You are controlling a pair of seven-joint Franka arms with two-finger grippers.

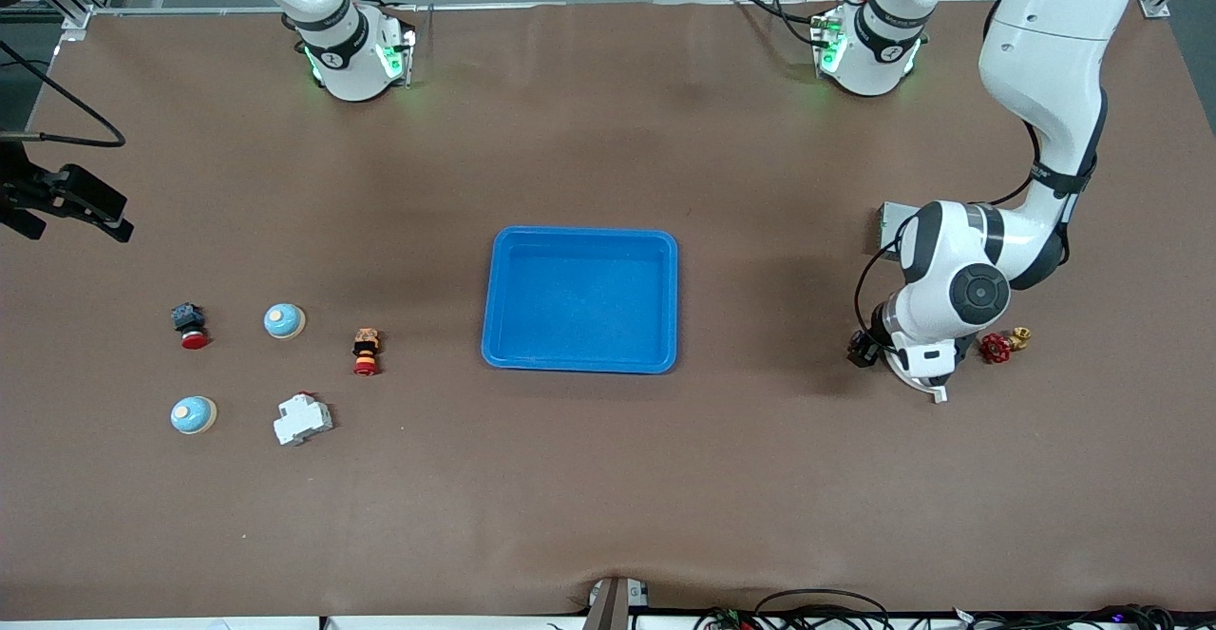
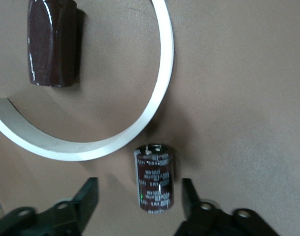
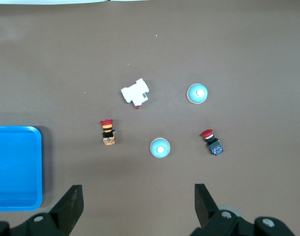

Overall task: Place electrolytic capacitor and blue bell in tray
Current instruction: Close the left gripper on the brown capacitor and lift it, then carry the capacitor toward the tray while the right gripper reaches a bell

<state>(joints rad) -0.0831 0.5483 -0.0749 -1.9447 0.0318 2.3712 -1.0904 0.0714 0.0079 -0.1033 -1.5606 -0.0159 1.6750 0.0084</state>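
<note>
capacitor [image 2: 154,178]: dark brown can lying on the table, right between the left gripper [image 2: 140,206] fingers, jaws spread either side, not touching
blue bells [image 1: 284,320] [image 1: 193,414]: right arm's end of the table
tray [image 1: 580,362]: mid-table
right gripper [image 3: 138,206]: wide open, waiting up high

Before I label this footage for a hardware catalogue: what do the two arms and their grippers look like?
Both arms are glossy white with rounded shells, black bands at the joints and green lights at the bases. The left arm shows a black round joint cap and a black cable along it. The left gripper and right gripper have black two-finger jaws.
</note>
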